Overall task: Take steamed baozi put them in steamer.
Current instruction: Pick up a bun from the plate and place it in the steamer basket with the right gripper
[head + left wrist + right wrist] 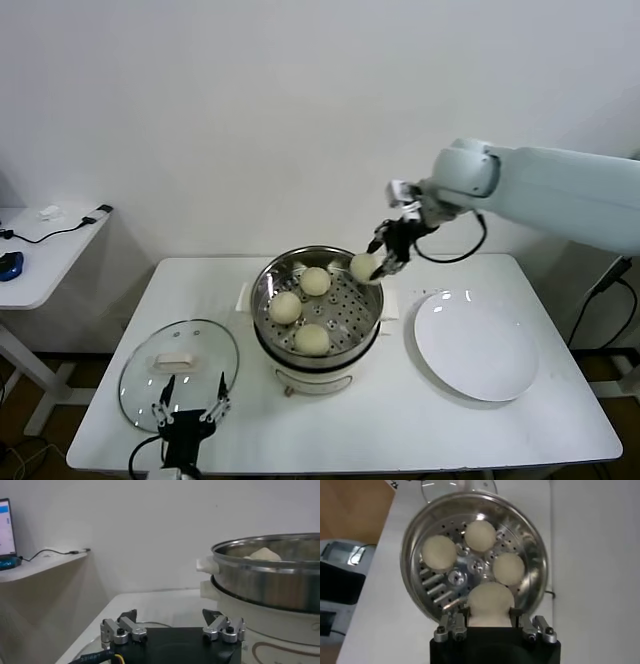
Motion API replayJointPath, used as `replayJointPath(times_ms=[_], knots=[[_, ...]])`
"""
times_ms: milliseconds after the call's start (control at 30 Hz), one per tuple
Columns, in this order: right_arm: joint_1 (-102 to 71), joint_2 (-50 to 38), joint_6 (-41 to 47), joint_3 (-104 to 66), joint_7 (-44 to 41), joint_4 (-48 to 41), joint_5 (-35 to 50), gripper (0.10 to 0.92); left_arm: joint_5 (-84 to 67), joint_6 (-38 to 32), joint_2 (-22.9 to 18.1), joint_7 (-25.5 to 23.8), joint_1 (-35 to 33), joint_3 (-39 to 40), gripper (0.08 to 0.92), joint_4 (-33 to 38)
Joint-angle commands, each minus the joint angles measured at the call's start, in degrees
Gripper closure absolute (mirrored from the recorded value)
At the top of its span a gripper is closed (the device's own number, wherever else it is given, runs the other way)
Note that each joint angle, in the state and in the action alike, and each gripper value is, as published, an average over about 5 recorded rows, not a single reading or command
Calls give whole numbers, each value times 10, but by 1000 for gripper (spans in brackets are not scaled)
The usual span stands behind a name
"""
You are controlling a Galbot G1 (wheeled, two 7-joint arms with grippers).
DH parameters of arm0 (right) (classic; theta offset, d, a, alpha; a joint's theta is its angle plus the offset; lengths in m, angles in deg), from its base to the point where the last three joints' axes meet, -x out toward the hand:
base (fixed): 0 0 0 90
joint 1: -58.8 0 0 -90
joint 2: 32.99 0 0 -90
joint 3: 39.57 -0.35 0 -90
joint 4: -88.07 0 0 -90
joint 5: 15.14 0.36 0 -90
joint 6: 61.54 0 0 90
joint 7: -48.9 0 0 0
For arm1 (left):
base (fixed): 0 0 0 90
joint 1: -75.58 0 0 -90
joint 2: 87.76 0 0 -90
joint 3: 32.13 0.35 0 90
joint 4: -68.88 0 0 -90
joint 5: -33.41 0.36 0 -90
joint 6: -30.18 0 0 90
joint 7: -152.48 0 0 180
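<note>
Your right gripper's (376, 262) fingers (451, 628) are clenched on the fourth baozi (364, 267), holding it just above the steamer's (262, 295) rim on the side nearest the white plate (476, 345). Three other baozi (315, 281) already lie on the steamer's perforated tray (445, 587). Your left gripper (190, 405) sits parked with fingers spread wide, on the far side of the steamer from the plate, over the near edge of the glass lid (180, 360).

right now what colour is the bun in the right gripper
Cream-white bun, clearest in the right wrist view.
</note>
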Motion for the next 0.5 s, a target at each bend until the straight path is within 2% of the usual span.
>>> replayJointPath(times_ms=[33, 500], knots=[[-71, 79, 44, 22, 46, -18, 24, 474, -4, -1, 2, 0, -1, -11, 177, -3], [-122, 93, 34, 18, 37, -77, -41, 474, -12, 6, 3, -4, 11, -18, 177, -10]])
